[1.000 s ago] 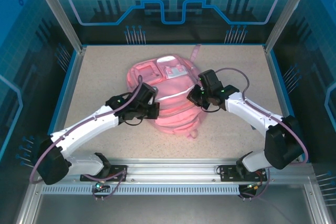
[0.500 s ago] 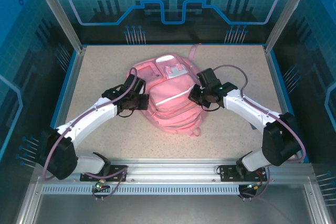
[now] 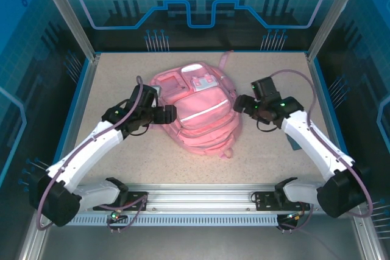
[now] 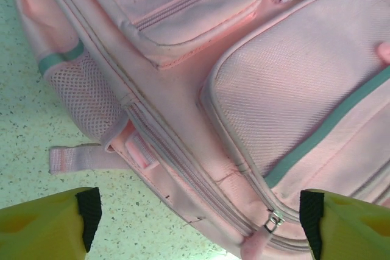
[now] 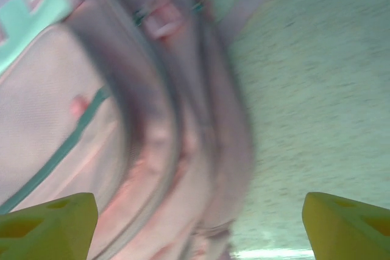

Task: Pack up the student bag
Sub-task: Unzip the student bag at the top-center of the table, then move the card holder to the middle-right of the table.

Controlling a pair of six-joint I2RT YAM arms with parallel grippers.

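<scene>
One bag (image 3: 201, 117) lies flat near the middle of the table (image 3: 122, 83), front side up, its top loop (image 3: 225, 60) towards the near edge and its whitish patch (image 3: 204, 81) near the other end. Two arms reach in, one from each side. The left gripper (image 3: 169, 114) is at the bag's left edge and the right gripper (image 3: 239, 103) just beside its right edge; from above I cannot tell whether either one touches the fabric. In the left wrist view the two yellow fingers (image 4: 42, 229) sit in the bottom corners, spread wide with nothing between them, so this hand is released. Between them lies the bag's side: one mesh pocket (image 4: 85, 98) crossed by a teal band, one short strap (image 4: 76, 158) lying out on the table, and one zip pull (image 4: 272, 220) on the long zip near the lower edge. Higher up there are two front pockets: a smaller one (image 4: 183, 16) with its own zip, and a larger one (image 4: 292, 83) crossed by a single teal stripe. The right wrist view is blurred, but its two yellow fingers (image 5: 49, 223) are likewise far apart in the bottom corners and grasp nothing. The pink bag (image 5: 55, 120) is on the left of that view and the speckled table on the right.
</scene>
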